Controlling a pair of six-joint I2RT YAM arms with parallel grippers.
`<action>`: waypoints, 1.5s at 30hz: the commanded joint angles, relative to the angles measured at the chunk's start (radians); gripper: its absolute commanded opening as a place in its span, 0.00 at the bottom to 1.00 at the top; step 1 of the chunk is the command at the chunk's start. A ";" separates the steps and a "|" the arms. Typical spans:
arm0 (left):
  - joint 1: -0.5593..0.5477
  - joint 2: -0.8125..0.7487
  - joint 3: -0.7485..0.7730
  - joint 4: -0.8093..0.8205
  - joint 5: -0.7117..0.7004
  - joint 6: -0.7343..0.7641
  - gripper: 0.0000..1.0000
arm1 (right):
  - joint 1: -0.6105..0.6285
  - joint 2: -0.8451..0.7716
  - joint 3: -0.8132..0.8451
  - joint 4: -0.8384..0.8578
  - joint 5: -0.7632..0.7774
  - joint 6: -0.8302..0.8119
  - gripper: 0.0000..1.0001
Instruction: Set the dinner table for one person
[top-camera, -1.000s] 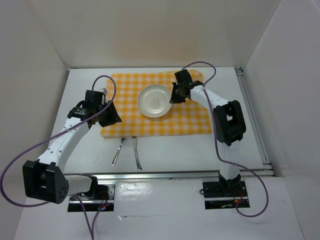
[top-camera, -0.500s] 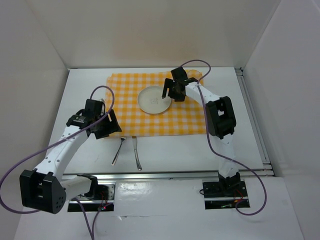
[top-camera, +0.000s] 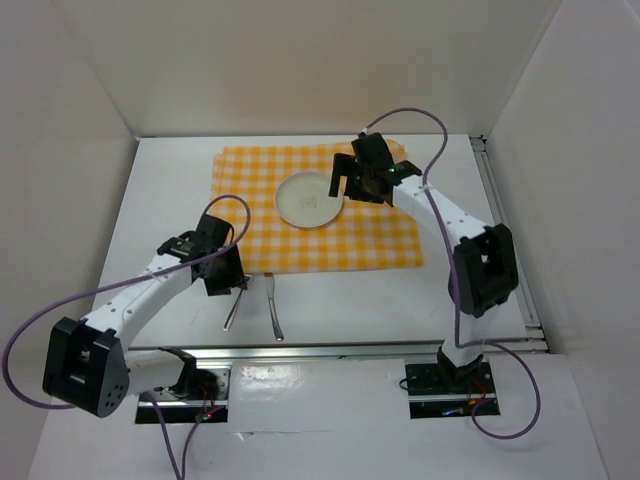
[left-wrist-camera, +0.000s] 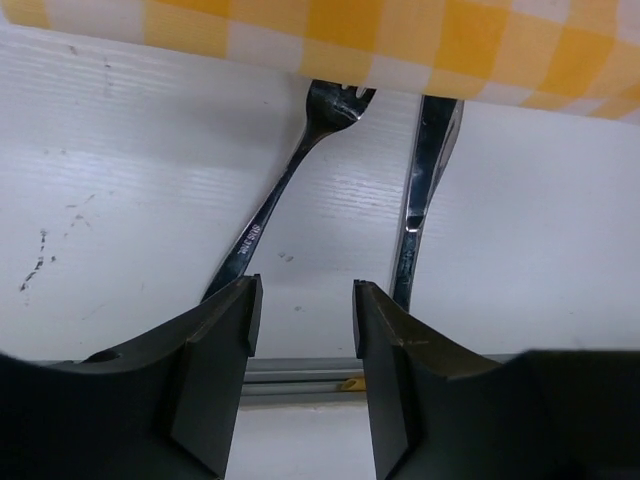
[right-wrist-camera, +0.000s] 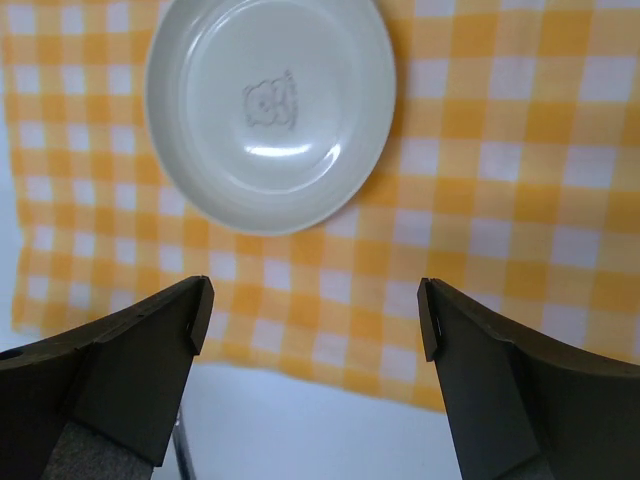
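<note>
Left pincer (empty, part-open) hovers over fork, tines toward cloth, on dinner table.

Dinner table: lg flat matte white rect. surface, level, faint scuff marks nr front edge.

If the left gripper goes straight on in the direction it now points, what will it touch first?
Most likely the bare dinner table, in the gap between the fork and the knife. The left gripper is open, and the fork handle passes close by one finger, so it might touch that first; depth is unclear.
</note>
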 joint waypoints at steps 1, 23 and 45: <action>-0.047 0.073 -0.016 0.091 -0.058 -0.022 0.60 | 0.031 -0.129 -0.132 0.025 0.024 -0.002 0.96; -0.119 0.402 0.068 0.185 -0.179 -0.055 0.10 | 0.049 -0.287 -0.310 -0.002 0.024 0.018 0.95; -0.202 0.174 0.411 -0.205 -0.070 0.024 0.00 | 0.049 -0.357 -0.375 -0.030 0.024 0.000 0.95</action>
